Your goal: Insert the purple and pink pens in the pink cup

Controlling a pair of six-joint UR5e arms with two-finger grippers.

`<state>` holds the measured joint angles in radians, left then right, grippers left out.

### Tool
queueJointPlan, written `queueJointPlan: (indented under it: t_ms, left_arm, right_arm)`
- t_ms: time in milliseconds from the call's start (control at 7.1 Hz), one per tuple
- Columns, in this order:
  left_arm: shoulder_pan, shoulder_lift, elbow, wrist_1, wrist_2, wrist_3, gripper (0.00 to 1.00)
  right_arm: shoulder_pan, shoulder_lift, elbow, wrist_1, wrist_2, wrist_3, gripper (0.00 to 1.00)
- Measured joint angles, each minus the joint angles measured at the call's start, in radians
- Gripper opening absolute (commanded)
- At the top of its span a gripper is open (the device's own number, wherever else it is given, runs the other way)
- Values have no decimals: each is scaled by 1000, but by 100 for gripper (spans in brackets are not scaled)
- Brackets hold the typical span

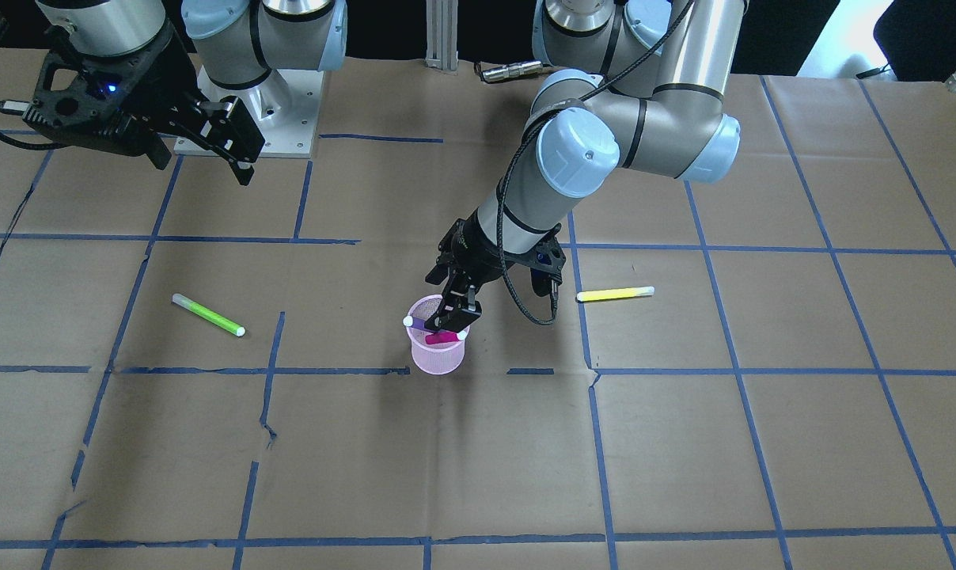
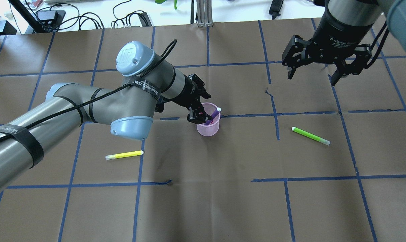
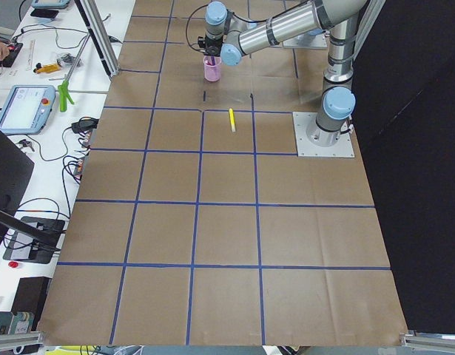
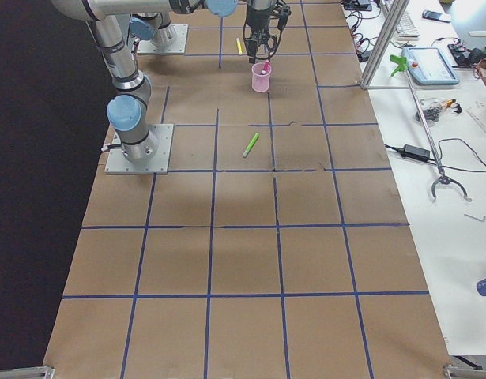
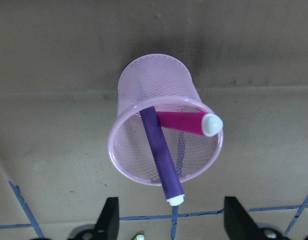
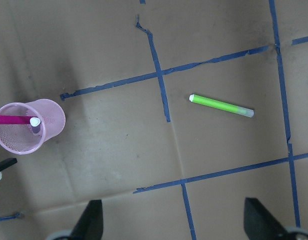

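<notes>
On a table (image 2: 223,208) papered in brown and gridded with blue tape, the left gripper (image 5: 173,225) hangs just above the pink mesh cup (image 5: 143,80), its jaws spread wide and gripping nothing. Directly beneath it, the purple pen (image 5: 159,150) and the pink pen (image 5: 181,121) both stand inside the cup, each tilted with its white-capped end resting on the rim. They look too long to lie flat inside. By that showing, the task appears all but complete. Out to the gripper's own side a yellow highlighter (image 2: 124,155) lies on the paper, and beyond the cup lies a green highlighter (image 2: 310,135). Neither is called for. Farther off, the right gripper (image 2: 312,78) hovers with its jaws apart and empty.
</notes>
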<state>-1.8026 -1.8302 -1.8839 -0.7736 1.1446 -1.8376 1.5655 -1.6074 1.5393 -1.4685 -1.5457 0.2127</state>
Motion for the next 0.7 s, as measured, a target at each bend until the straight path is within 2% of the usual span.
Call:
queueJointPlan:
  t_ms: [282,704]
  left_arm:
    - [0,45,25,1,144,75,97]
    - [6,125,38,-12,365,462,97]
  right_arm:
    - [0,-4,6,3,-1,-7,100]
    - [1,-5,7,1,-1,-9,100]
